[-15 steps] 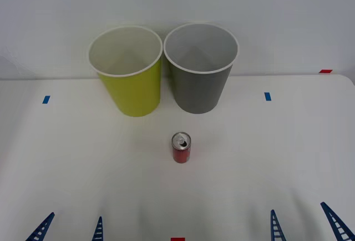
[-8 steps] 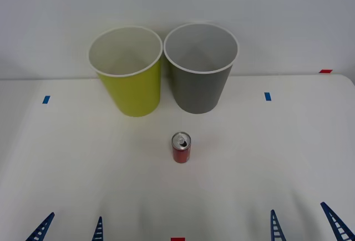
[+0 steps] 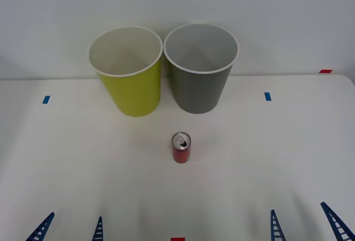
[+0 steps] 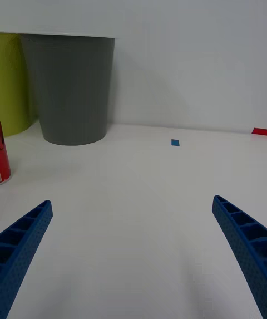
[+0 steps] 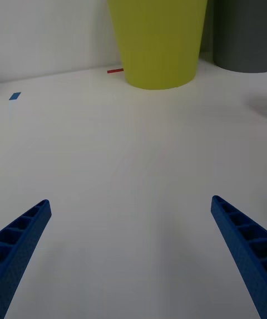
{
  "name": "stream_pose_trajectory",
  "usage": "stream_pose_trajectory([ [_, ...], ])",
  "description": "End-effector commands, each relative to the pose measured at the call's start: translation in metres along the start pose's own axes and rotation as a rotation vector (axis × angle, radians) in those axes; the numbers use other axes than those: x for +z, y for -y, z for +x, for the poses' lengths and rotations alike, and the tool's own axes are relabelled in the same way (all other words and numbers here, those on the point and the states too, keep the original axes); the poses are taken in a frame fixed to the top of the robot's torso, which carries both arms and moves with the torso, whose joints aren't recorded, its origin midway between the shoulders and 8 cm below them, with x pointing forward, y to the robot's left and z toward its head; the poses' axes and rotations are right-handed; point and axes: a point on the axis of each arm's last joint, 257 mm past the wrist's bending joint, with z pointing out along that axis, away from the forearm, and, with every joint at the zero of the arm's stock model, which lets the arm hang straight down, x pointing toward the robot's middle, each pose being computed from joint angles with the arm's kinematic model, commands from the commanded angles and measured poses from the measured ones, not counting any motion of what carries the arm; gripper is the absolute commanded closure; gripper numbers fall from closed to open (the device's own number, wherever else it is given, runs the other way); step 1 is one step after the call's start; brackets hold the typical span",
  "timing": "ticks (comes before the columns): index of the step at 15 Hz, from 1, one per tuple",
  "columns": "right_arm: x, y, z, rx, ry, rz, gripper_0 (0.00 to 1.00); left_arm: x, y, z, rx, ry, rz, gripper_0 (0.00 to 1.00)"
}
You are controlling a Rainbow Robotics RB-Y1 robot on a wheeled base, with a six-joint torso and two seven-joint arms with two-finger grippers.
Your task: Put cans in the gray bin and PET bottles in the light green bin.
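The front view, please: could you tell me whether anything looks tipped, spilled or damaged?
Nothing stands out. The can stands upright on the table, the light green bin and gray bin stand upright side by side behind it.

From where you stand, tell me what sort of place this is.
Probably a lab test bench for a sorting trial: a plain white table against a bare wall, small tape markers stuck on it, and only a light green bin, gray bin and one red can laid out.

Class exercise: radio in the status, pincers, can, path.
Left pincer and right pincer open, low at near edge. Can upright, untouched, before gray bin. Path clear.
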Motion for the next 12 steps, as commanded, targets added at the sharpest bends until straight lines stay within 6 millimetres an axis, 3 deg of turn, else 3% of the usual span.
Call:
stream_pose_trajectory([
  [1, 0.000, 0.000, 0.000, 0.000, 0.000, 0.000, 0.00, 0.000, 0.000, 0.000, 0.000, 0.000, 0.000, 0.00],
  [11, 0.000, 0.000, 0.000, 0.000, 0.000, 0.000, 0.00, 0.000, 0.000, 0.000, 0.000, 0.000, 0.000, 0.00],
  [12, 0.000, 0.000, 0.000, 0.000, 0.000, 0.000, 0.00, -0.002, 0.001, 0.015, 0.002, -0.030, 0.012, 0.00],
])
